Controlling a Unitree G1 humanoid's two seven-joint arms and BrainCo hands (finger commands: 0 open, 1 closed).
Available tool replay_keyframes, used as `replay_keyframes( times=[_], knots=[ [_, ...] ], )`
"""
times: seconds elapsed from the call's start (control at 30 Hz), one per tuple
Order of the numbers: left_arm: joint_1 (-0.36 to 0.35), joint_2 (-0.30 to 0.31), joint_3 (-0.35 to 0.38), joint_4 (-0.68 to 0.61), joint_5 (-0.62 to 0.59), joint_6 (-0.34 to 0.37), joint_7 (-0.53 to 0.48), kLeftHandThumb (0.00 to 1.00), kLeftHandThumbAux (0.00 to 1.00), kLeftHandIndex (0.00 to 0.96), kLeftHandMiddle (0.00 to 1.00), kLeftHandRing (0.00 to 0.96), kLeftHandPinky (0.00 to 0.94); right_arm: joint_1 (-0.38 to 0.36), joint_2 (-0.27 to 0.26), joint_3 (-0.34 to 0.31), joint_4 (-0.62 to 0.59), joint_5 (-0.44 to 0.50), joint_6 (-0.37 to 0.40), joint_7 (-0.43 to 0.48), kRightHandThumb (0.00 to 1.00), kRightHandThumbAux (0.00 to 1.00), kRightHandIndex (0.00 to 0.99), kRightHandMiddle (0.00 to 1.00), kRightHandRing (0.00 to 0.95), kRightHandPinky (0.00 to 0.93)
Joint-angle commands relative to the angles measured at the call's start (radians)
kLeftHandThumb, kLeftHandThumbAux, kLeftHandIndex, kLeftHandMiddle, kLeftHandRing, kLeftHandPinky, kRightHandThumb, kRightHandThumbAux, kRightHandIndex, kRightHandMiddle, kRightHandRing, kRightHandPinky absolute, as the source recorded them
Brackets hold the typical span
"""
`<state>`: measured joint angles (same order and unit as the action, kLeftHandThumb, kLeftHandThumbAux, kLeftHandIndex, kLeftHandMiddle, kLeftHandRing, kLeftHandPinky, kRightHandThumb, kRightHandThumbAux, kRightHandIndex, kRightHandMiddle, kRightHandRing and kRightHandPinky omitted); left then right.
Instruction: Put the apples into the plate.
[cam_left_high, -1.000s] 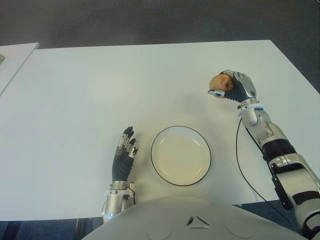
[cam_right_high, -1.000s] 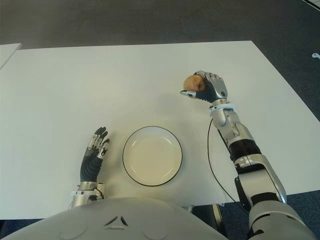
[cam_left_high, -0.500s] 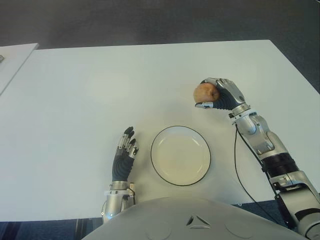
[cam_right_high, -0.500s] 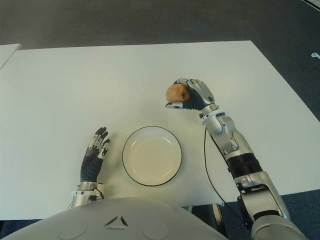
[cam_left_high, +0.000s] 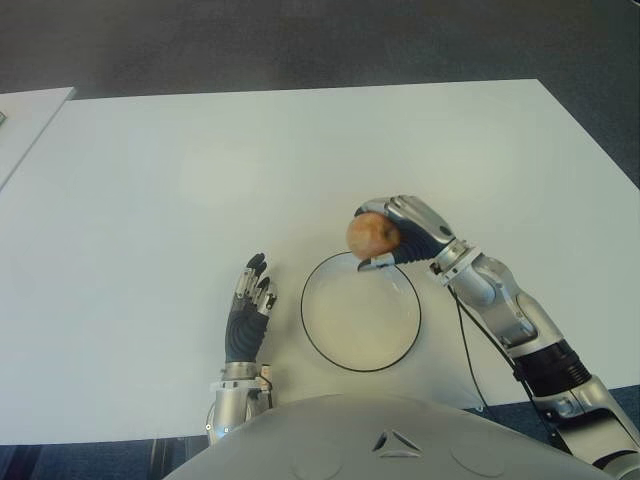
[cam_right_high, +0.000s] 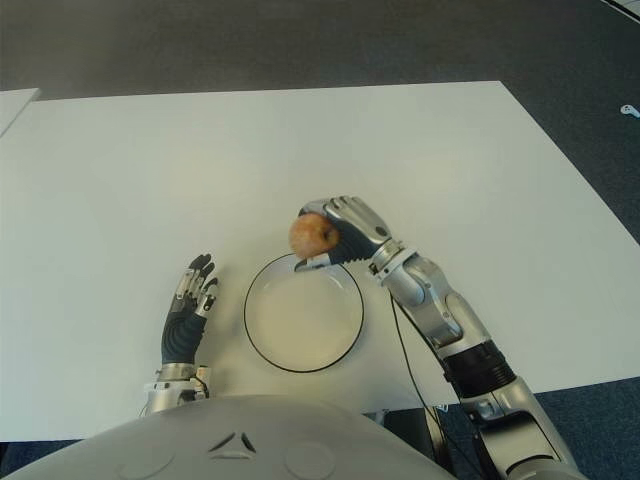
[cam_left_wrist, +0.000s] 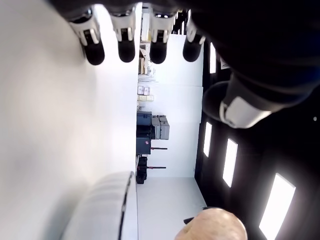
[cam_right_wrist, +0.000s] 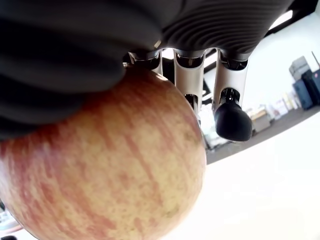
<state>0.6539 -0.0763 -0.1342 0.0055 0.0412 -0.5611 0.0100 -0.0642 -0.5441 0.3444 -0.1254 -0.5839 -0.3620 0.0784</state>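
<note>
Wide white table (cam_left_high: 150, 180) over dark grey carpet, second white surface (cam_left_high: 25, 115) at the far left edge. Right hand (cam_left_high: 405, 232) is wrapped around a round red-yellow streaked apple (cam_left_high: 372, 236), fingers (cam_right_wrist: 227, 95) curled over its top, apple held in the air over the far rim of the round cream plate with thin dark edge (cam_left_high: 330, 355), not yet over the centre. Plate holds nothing so far. Risk: letting go here likely lands the apple on the rim, it tips the plate or rolls off across the table; a round apple dropped from height can also bounce out. The hand probably needs to come further in toward the middle and lower before release. Left hand (cam_left_high: 247, 310) shows just left of the plate, fingers extended, holding nothing, clear of the path. Thin black cable (cam_left_high: 470, 345) along the right forearm hangs near the plate edge, could snag. Nothing else blocks the way.
</note>
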Motion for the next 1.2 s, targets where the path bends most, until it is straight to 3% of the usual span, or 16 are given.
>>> replay_keyframes(
  times=[0.03, 0.27, 0.47, 0.8, 1.2],
  knots=[
    [0.009, 0.000, -0.003, 0.013, 0.018, 0.015, 0.014, 0.005, 0.504, 0.000, 0.000, 0.000, 0.000, 0.065, -0.012, 0.018, -0.081, -0.017, -0.050, 0.035, 0.702, 0.721, 0.439, 0.834, 0.827, 0.769],
    [0.003, 0.004, 0.001, 0.010, 0.026, 0.032, 0.012, 0.003, 0.498, 0.000, 0.000, 0.000, 0.000, 0.129, -0.014, 0.024, -0.148, -0.054, -0.085, 0.064, 0.701, 0.721, 0.440, 0.800, 0.793, 0.703],
    [0.001, 0.001, -0.022, 0.020, -0.013, 0.012, -0.020, 0.000, 0.479, 0.000, 0.000, 0.000, 0.000, 0.166, -0.046, 0.047, -0.188, -0.109, -0.166, 0.078, 0.701, 0.721, 0.440, 0.814, 0.804, 0.766],
    [-0.002, 0.005, -0.028, 0.010, -0.026, 0.044, -0.018, 0.000, 0.475, 0.000, 0.000, 0.000, 0.000, 0.175, -0.064, 0.065, -0.156, -0.189, -0.246, 0.076, 0.702, 0.720, 0.439, 0.857, 0.844, 0.843],
    [-0.010, 0.005, -0.024, 0.022, -0.028, 0.028, -0.014, 0.012, 0.472, 0.000, 0.000, 0.000, 0.000, 0.163, -0.099, 0.073, -0.146, -0.232, -0.274, 0.117, 0.703, 0.721, 0.439, 0.870, 0.859, 0.839]
  ],
)
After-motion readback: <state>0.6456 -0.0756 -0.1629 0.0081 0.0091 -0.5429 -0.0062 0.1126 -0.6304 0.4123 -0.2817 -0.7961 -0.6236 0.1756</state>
